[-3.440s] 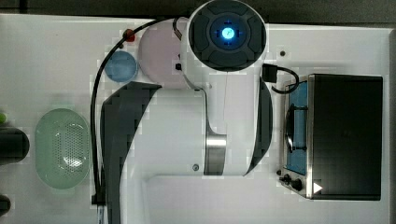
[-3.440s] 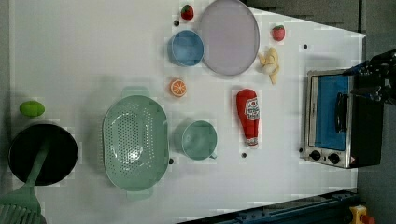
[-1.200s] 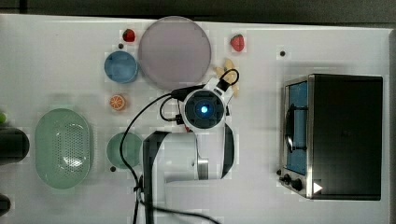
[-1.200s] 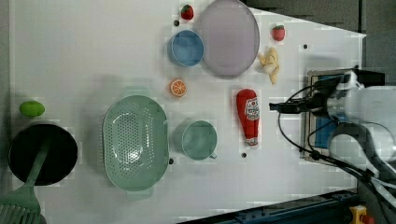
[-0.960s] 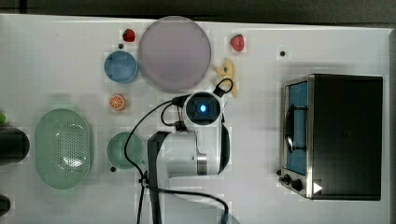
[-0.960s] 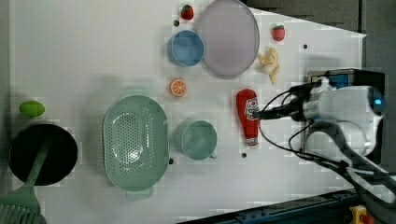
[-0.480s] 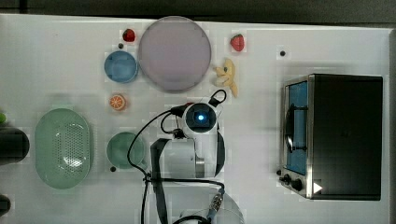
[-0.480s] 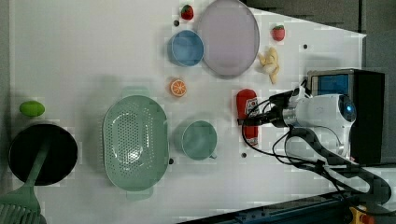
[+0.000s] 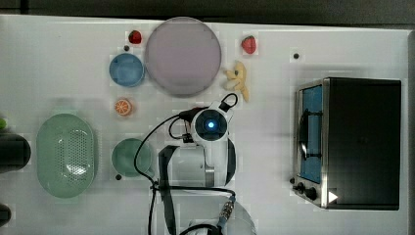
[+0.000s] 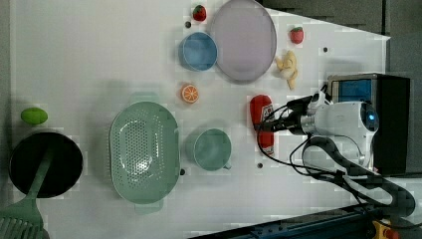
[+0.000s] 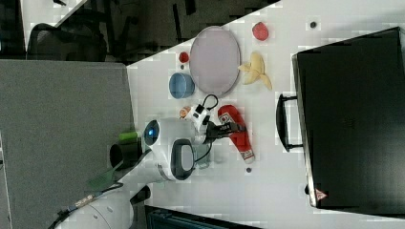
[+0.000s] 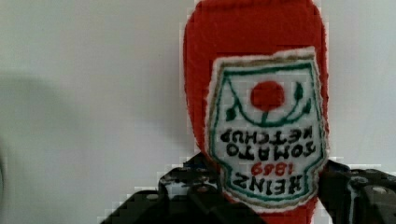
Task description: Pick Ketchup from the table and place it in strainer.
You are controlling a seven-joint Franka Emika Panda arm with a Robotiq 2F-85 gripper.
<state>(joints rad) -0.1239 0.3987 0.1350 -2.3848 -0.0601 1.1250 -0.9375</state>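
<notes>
I see the ketchup bottle (image 10: 263, 124) lying flat on the table (image 10: 99, 50), right of the green mug (image 10: 211, 148) in the left view. The gripper (image 12: 266, 196) straddles its mid-body, jaws flanking the label; whether they grip it I cannot tell. It looks soft and light, so mid-body is a sound hold.

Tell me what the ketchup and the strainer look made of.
Ketchup: seems soft fabric or felt, matte; fuzzy edges and a label that looks stitched or embroidered suggest a plush toy rather than a plastic bottle. Strainer: looks like rigid moulded plastic, pale mint, slightly glossy; regular holes in the bottom and a light sheen there.
</notes>
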